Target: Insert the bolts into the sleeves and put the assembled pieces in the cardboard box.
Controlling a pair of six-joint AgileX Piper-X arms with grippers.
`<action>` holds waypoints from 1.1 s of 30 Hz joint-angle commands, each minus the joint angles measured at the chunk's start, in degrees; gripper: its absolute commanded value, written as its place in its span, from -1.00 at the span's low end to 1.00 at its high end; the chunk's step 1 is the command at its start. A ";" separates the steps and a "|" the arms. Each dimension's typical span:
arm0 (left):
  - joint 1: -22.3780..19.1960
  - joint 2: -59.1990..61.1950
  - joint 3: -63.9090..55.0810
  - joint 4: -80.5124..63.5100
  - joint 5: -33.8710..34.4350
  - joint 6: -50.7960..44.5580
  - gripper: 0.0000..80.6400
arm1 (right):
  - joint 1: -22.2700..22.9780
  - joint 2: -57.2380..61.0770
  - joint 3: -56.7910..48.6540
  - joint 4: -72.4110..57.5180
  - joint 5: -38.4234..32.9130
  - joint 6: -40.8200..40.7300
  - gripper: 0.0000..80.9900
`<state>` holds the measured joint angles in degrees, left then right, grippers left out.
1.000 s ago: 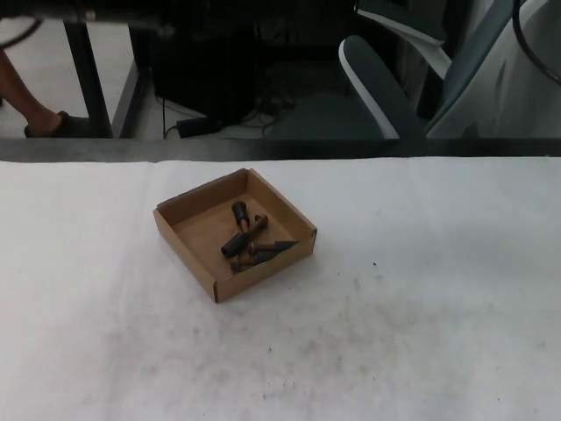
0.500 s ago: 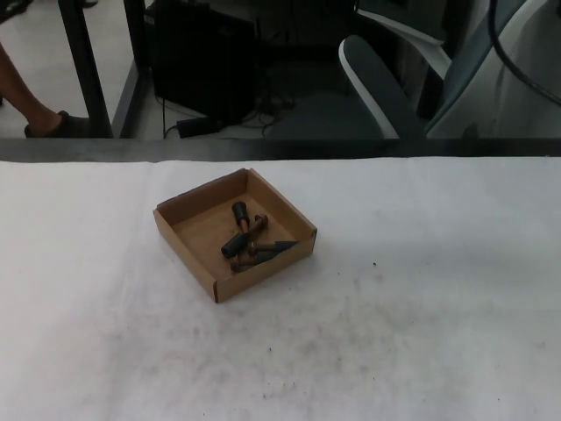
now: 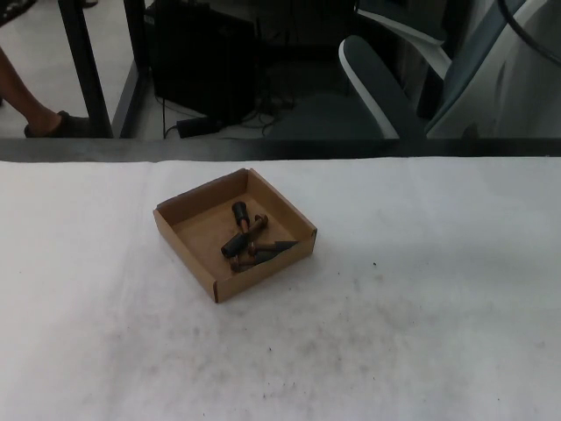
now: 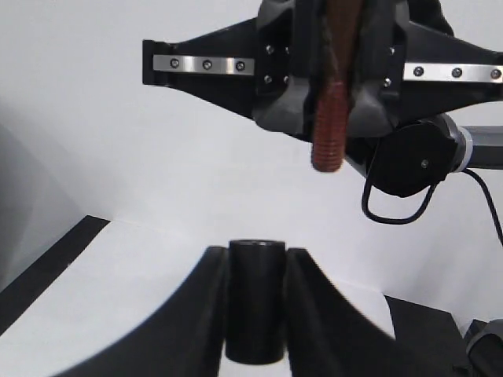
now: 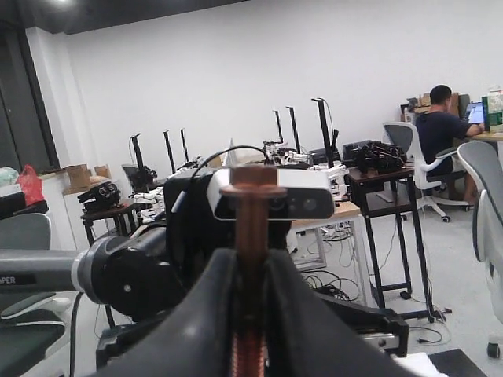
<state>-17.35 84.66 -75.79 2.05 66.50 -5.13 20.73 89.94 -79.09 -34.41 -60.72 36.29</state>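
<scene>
Nothing in the cardboard box (image 3: 186, 253) has shifted. Now the left hand (image 4: 255, 271) clamps the black sleeve (image 4: 255, 314) and the right hand (image 4: 334, 102) pinches the threaded bolt (image 4: 328, 141) just above it. Both look rigid and light, so mid-body grips suit.

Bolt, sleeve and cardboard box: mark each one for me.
bolt (image 4: 328, 135), left wrist view, threaded shank.
sleeve (image 4: 255, 302), left wrist view, outer wall.
cardboard box (image 3: 186, 257), high view, near-left outer wall.

One box (image 3: 186, 254), one bolt (image 4: 328, 118), one sleeve (image 4: 255, 302), about three assembled pieces (image 3: 247, 239).
</scene>
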 commanded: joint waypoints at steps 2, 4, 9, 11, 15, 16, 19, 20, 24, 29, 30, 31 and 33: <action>-1.01 -0.28 -0.49 -1.03 0.94 -0.49 -0.99 | 0.13 -0.47 -0.88 1.61 -0.54 -0.92 -0.99; -1.59 -0.28 -0.49 -1.03 0.94 -0.49 -0.99 | 0.13 -0.02 -0.88 2.36 -1.24 -1.03 -0.99; -2.91 -0.28 -0.49 -1.03 0.85 -0.49 -0.99 | 0.13 1.37 -0.88 3.32 -1.71 -1.99 -0.99; -3.28 -0.28 -0.49 -1.03 0.66 -0.49 -0.99 | 0.13 1.78 -0.88 3.32 -1.70 -1.99 -0.99; -3.25 -0.28 -0.49 -1.03 0.69 -0.49 -0.99 | 0.13 1.91 -0.88 3.32 -1.70 -1.99 -0.99; -3.14 -0.28 -0.49 -1.03 0.56 -0.49 -0.99 | 0.13 1.91 -0.88 3.32 -1.70 -1.99 -0.99; -3.13 -0.28 -0.49 -1.03 0.52 -0.20 -0.99 | -0.23 1.87 -0.88 3.32 -1.70 -1.99 -0.99; -3.13 -0.28 -0.49 -1.03 0.52 0.26 -0.99 | -0.35 1.87 -0.88 3.32 -1.70 -1.99 -0.99; -3.00 -0.28 -0.49 -1.03 0.52 0.87 -0.99 | -0.52 1.87 -1.24 3.32 -1.70 -1.86 -0.99; -1.29 -0.28 -0.49 -0.03 0.52 0.86 -0.99 | -0.73 1.87 -3.21 3.62 -1.70 -1.86 -0.99; -0.84 -0.28 -0.49 0.35 0.52 0.86 -0.99 | -0.71 1.87 -3.62 3.86 -1.70 -1.86 -0.99; -0.34 -0.28 -0.49 0.35 0.52 0.69 -0.99 | -0.93 1.87 -4.06 4.20 -1.70 -1.86 -0.99; 0.33 -0.28 -0.49 0.34 0.52 0.46 -0.99 | -0.91 1.87 -4.48 5.25 -1.79 -2.00 -0.99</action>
<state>-17.36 84.66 -75.79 2.85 66.96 -4.73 20.02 92.31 -82.77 -29.81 -62.05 34.79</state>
